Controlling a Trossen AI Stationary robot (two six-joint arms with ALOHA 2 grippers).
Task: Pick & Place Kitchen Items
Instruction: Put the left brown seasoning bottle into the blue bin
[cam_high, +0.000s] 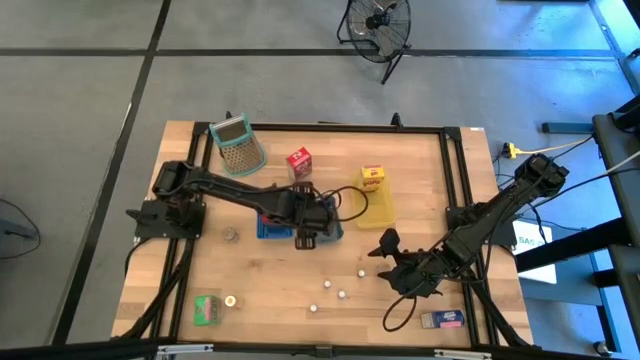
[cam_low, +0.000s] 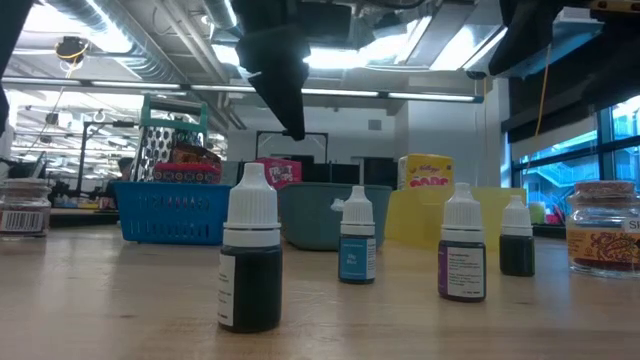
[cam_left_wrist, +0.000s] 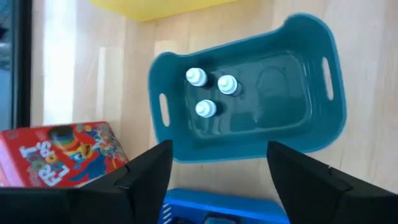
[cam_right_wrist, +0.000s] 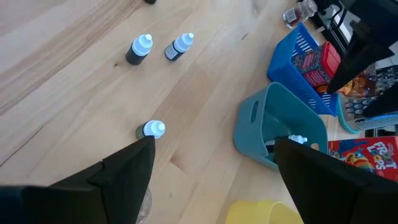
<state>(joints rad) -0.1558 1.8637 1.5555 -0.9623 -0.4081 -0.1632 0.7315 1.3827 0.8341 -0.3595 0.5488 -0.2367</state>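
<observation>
Table (cam_high: 200, 250) middle open | left hand (cam_left_wrist: 217, 180) agape over teal bin (cam_left_wrist: 311, 134)

A teal bin (cam_left_wrist: 323, 127) with two handle slots sits on the wooden table (cam_left_wrist: 93, 81), holding three small white-capped bottles (cam_left_wrist: 211, 93) clustered toward its ten o'clock corner. At the bin's eight o'clock lies a red carton (cam_left_wrist: 59, 155). A yellow tray (cam_left_wrist: 158, 7) edge shows at twelve o'clock, a blue basket (cam_left_wrist: 217, 208) rim at six. The left gripper (cam_left_wrist: 217, 180) hangs over the bin's near wall, fingers (cam_left_wrist: 140, 180) spread apart, nothing between them.
</observation>
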